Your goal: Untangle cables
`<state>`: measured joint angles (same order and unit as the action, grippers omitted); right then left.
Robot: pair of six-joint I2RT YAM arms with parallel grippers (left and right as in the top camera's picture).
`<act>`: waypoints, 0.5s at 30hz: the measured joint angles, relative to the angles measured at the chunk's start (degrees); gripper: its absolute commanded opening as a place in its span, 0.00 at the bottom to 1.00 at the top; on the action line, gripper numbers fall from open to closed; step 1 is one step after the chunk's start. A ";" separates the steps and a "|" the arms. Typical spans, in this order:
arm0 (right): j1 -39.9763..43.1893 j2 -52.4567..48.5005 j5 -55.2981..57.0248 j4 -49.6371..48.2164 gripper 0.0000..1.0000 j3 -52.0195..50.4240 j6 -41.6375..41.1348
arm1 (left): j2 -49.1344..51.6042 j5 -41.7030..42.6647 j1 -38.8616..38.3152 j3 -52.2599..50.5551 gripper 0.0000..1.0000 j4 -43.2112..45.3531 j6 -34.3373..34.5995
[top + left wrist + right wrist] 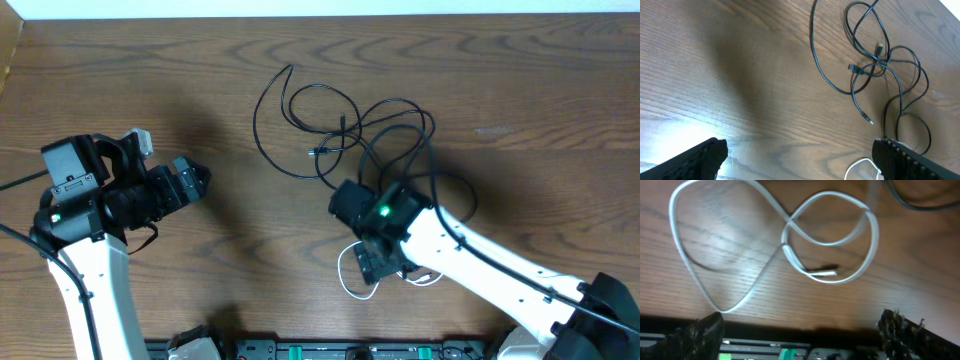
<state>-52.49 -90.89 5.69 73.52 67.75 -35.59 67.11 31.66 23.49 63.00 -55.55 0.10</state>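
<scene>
Under right gripper (800, 325), white cable (790, 255) looks limp, light; pinch a loop. Black cables (343, 128) beyond. Left gripper (800, 150), right both spread, empty.

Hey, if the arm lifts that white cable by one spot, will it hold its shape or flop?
Probably floppy: the white cable lies in loose curved loops flat on the table, so it would likely sag. It looks thin, so likely light. Its crossed loops may drag along together.
</scene>
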 measured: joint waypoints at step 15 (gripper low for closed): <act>-3.28 0.11 -3.98 -23.74 0.99 -18.18 -0.46 | -0.07 0.00 0.00 0.00 0.98 0.02 -0.13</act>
<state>-55.77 -90.78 1.72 49.78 49.56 -36.05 67.05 31.66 23.49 63.00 -55.53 -0.03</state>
